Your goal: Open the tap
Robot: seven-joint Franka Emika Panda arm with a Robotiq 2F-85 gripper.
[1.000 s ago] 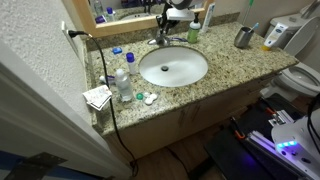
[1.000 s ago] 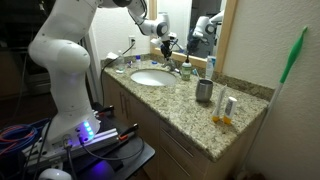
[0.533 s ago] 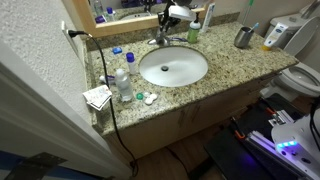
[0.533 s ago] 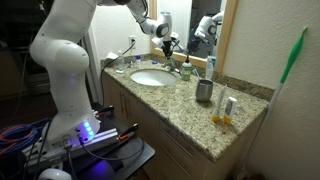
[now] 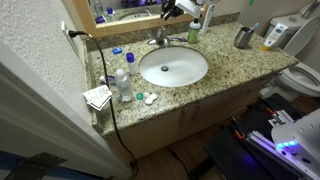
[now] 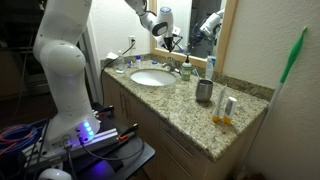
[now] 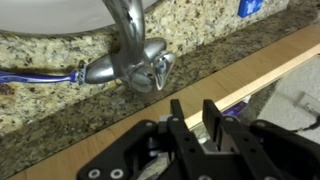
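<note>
End effector (image 7: 195, 118) above granite vanity (image 5: 228, 62)

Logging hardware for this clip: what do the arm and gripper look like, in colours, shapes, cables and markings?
The arm is glossy white, built of thick rounded segments. The gripper is black: a blocky body with round holes, ending in two narrow black fingers. No markings are legible, and no cable along the arm can be made out.

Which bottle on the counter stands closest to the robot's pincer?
The green bottle right beside the shiny chrome tap; the clear blue-capped plastic bottle stands much farther away.
</note>
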